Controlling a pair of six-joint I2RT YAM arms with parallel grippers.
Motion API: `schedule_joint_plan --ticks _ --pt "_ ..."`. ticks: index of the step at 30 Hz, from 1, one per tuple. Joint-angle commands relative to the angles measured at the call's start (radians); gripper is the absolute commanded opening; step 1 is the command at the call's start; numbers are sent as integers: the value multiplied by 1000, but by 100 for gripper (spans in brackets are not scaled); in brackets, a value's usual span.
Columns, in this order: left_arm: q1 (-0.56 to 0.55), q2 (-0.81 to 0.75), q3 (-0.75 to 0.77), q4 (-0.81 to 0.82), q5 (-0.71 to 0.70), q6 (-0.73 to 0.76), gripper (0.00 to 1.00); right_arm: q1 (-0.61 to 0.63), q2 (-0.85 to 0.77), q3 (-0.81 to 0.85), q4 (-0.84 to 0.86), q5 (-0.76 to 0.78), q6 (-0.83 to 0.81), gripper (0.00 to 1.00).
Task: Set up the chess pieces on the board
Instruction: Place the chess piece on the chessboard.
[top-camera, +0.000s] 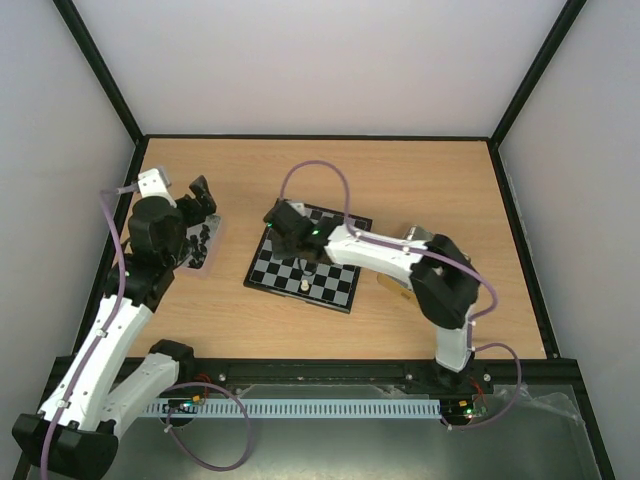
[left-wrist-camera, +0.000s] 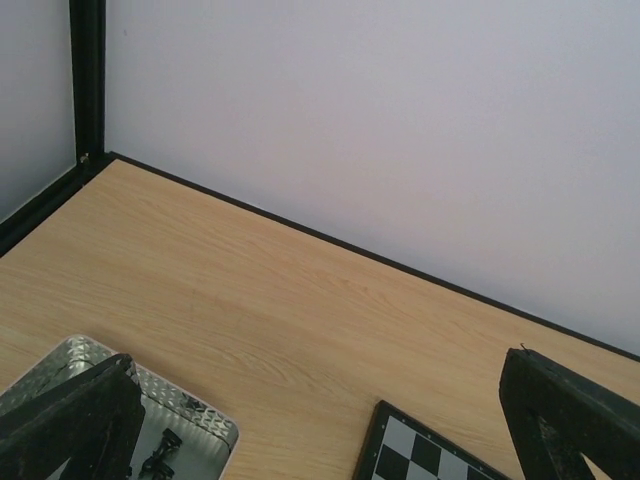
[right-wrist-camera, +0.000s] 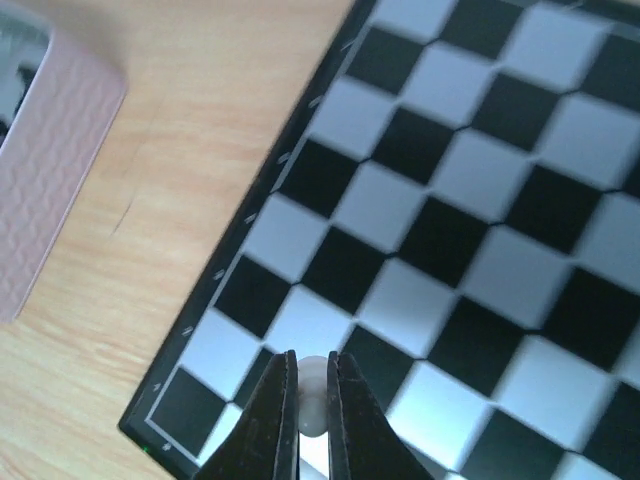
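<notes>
Cream rounded piece (right-wrist-camera: 312, 388), glossy checkered board (right-wrist-camera: 455, 200)

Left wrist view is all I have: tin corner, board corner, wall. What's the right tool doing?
Observer: The right tool is shut on a cream-white piece, over the board near one corner. I can't tell whether the piece touches the square.
Operator: Any other pieces on the board?
Observer: None that the top view shows, though the right arm hides part of the board.
</notes>
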Motion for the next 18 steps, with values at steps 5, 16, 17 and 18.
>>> schedule_joint_plan --ticks 5,16,17,18 --pt "9 -15 -13 -8 -53 -17 99 89 197 182 -79 -21 -57 4" --pt "10 -11 -15 -5 -49 -19 99 104 309 274 -94 -42 -59 4" --pt "9 -11 -16 -5 -50 -19 99 105 316 279 -96 -48 -59 4" --pt "10 -11 -16 -5 -51 -19 99 107 325 283 -96 -53 -59 4"
